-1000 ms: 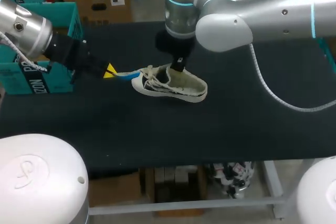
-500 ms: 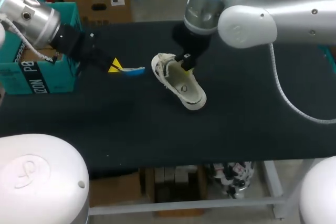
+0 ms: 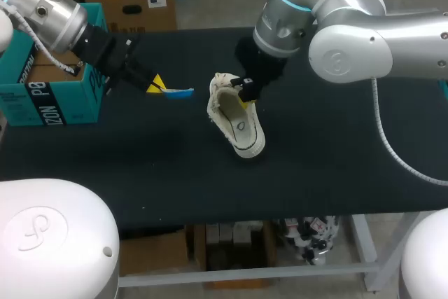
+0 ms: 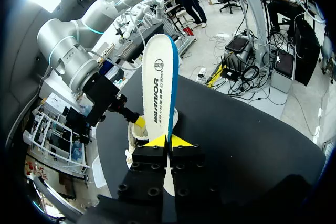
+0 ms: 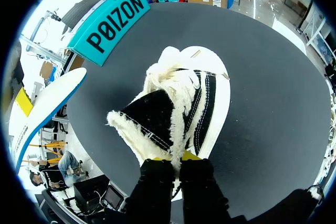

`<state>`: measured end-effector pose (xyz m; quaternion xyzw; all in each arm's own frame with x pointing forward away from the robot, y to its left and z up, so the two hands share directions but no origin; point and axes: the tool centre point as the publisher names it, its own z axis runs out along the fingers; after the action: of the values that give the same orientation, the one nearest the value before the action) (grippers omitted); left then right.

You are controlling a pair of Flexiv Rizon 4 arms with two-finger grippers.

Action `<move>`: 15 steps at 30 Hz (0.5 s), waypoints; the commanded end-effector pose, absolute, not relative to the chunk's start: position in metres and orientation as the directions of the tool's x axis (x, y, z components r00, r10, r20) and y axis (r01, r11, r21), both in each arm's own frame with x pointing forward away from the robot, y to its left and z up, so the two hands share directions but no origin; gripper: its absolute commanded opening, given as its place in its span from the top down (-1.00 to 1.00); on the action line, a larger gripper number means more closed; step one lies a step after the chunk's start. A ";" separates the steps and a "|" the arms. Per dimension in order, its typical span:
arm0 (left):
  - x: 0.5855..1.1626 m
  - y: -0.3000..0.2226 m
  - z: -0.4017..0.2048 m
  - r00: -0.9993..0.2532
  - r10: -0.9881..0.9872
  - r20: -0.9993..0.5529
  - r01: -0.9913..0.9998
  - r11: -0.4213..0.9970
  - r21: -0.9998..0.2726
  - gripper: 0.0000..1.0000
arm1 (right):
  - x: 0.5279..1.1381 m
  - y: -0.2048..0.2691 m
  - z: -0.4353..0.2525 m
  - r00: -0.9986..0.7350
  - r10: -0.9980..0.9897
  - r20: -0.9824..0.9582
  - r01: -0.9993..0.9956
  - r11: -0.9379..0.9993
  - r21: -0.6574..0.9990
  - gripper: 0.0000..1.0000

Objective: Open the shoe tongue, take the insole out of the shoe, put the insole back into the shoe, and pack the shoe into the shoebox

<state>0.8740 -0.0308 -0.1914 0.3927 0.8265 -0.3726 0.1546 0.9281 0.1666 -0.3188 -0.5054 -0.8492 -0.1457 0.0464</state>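
A white, black-sided shoe [image 3: 238, 120] with fleecy lining is tilted up at the table's middle, one end resting on the black mat. My right gripper [image 3: 245, 93] is shut on the rim of its opening. In the right wrist view the fingers [image 5: 185, 157] pinch the fleecy edge, with the shoe [image 5: 189, 98] stretching ahead, toe away. My left gripper [image 3: 155, 83] is shut on a white, blue-edged insole [image 3: 179, 92], held in the air left of the shoe. The insole [image 4: 160, 87] sticks out ahead of the left gripper [image 4: 169, 141], pointing towards the shoe [image 4: 132, 137].
A teal shoebox [image 3: 42, 96] stands at the table's left edge, behind my left arm; it also shows ahead of the shoe as the shoebox [image 5: 113, 22]. The black mat [image 3: 210, 180] covers the table.
The right gripper has swung the shoe round from lying sideways to pointing towards the back edge. The insole stayed out of the shoe, and the left gripper barely moved it.
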 end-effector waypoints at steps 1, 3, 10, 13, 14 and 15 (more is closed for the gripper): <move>0.881 -0.033 -0.195 -0.640 0.547 -0.539 0.766 0.395 -0.507 1.00 | 0.920 0.166 -0.327 -0.464 0.843 0.272 0.876 0.393 0.280 1.00; 0.883 -0.033 -0.197 -0.638 0.552 -0.537 0.766 0.386 -0.514 1.00 | 0.918 0.170 -0.330 -0.454 0.845 0.284 0.881 0.378 0.284 1.00; 0.885 -0.037 -0.200 -0.624 0.571 -0.533 0.775 0.367 -0.514 1.00 | 0.917 0.176 -0.341 -0.442 0.840 0.314 0.887 0.357 0.292 1.00; 0.887 -0.038 -0.202 -0.614 0.582 -0.533 0.782 0.354 -0.513 1.00 | 0.916 0.177 -0.342 -0.441 0.841 0.313 0.886 0.352 0.301 -1.00; 0.887 -0.039 -0.203 -0.612 0.584 -0.533 0.783 0.353 -0.513 1.00 | 0.916 0.178 -0.342 -0.442 0.842 0.311 0.885 0.352 0.305 -1.00; 0.887 -0.041 -0.203 -0.610 0.586 -0.533 0.785 0.352 -0.510 1.00 | 0.915 0.177 -0.341 -0.445 0.841 0.309 0.882 0.350 0.316 -1.00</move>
<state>0.8806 -0.0385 -0.2013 0.4192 0.8138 -0.3792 0.1349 0.9201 0.1774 -0.3402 -0.5233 -0.8247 -0.2059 0.0601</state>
